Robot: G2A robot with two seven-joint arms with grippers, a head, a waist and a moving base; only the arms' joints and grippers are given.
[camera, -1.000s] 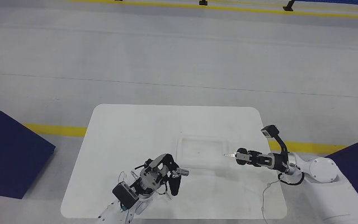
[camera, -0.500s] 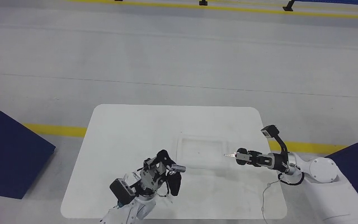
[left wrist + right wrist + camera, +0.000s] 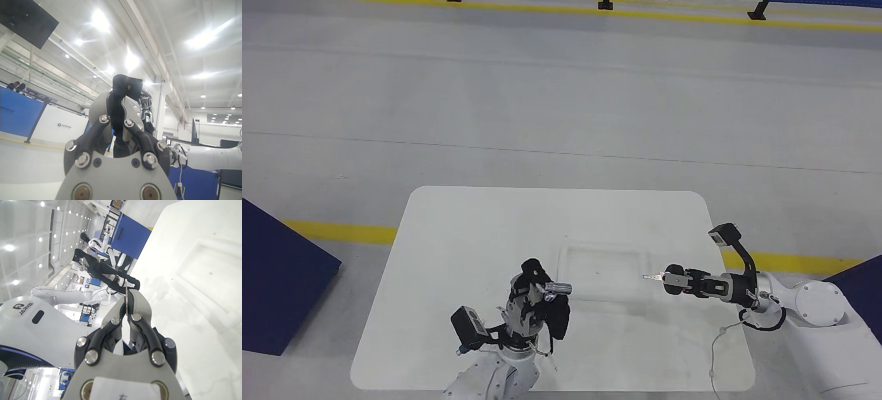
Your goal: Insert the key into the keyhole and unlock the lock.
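A chrome lock (image 3: 555,289) is held above the table's near middle, with my left gripper (image 3: 542,296) shut on it. In the left wrist view the lock's black sleeve sits between the grey fingers (image 3: 121,89), pointing up toward the ceiling. My right gripper (image 3: 672,279) is shut on a small silver key (image 3: 649,277), whose tip points toward the lock with a wide gap between them. The right wrist view shows the key (image 3: 126,299) edge-on between the pads, and the lock's round keyhole face (image 3: 82,268) far off, turned this way.
The white table (image 3: 442,250) has a shallow rectangular recess (image 3: 597,262) between the two grippers. Blue barriers (image 3: 277,275) stand on the floor to the left of the table.
My left arm has swung upright and shifted slightly away from the near edge, turning the lock. The right arm and key have not moved.
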